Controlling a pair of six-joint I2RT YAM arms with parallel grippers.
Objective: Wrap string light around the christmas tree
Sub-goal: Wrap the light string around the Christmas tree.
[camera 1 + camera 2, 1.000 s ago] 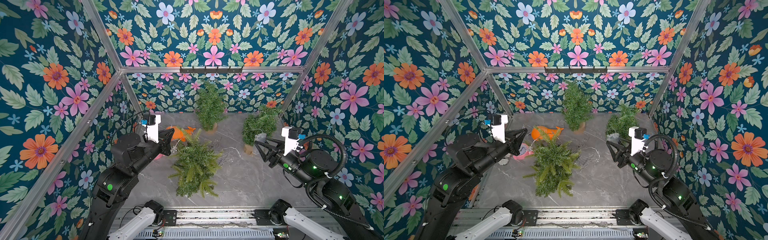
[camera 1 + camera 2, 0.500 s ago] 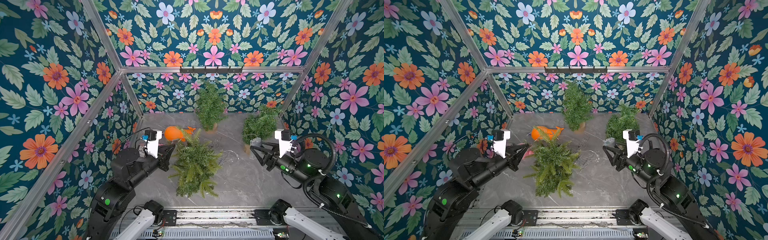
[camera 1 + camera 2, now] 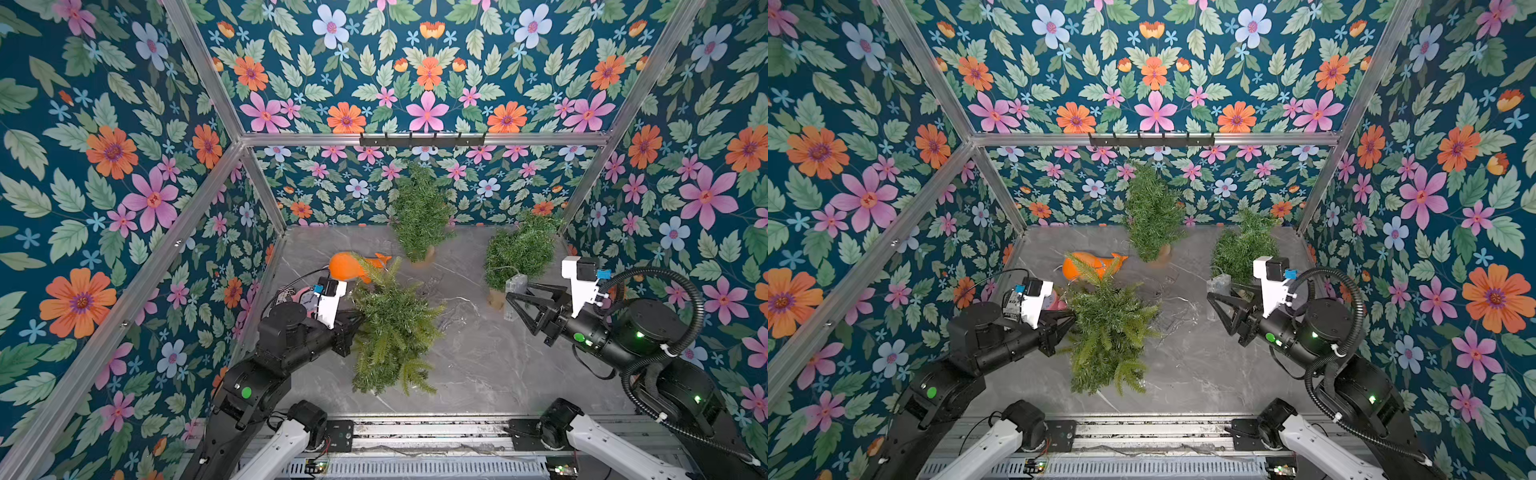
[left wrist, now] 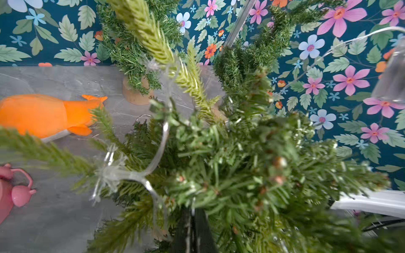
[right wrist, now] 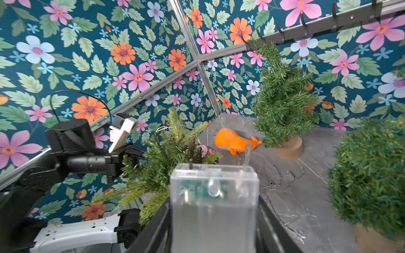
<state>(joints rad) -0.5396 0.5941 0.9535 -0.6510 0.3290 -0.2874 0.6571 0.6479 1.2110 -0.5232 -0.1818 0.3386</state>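
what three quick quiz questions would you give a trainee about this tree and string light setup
1. True or false: the right end effector is gripping a clear plastic battery box.
2. How many small green artificial trees stand on the grey marbled table? A) two B) three C) four
3. Short answer: which tree has the left end effector pushed into its branches?

Key
1. True.
2. B.
3. The light green tree nearest the robot's base.
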